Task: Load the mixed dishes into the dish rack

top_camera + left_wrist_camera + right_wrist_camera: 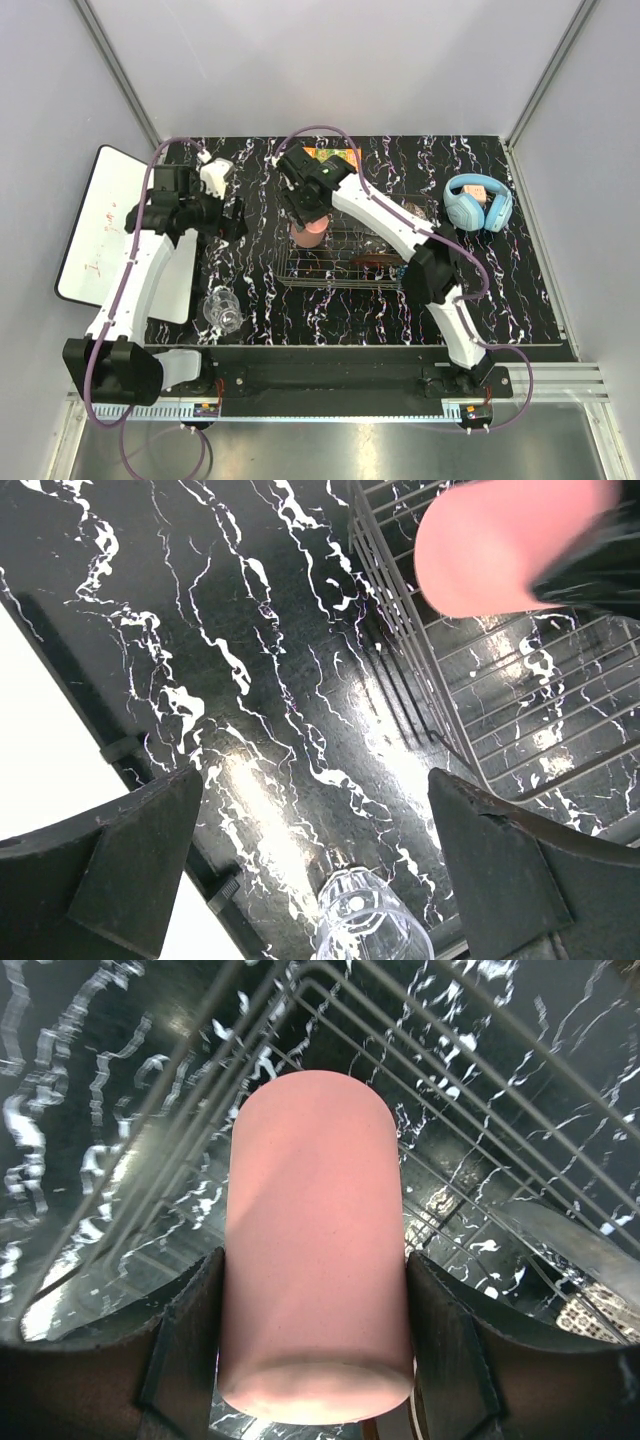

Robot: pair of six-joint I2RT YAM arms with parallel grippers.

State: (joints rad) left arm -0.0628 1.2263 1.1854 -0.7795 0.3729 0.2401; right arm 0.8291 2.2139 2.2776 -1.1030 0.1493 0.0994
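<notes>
My right gripper [315, 1265] is shut on the pink cup [312, 1260], which it holds by the sides over the left end of the dish rack [470, 1090]. From above, the pink cup [310, 233] hangs at the left edge of the wire dish rack [345, 268], and a dark reddish bowl [378, 262] lies inside it. My left gripper [315, 780] stands open over the bare table, left of the rack [500, 700], with nothing between its fingers. The small clear glass cup [370, 920] stands just below it, also seen near the table's front [222, 310].
A flat white board [100, 220] lies at the left edge. Light-blue headphones [478, 203] sit at the back right, and an orange-green box [330, 155] lies behind the rack. Grey walls close the table in on three sides.
</notes>
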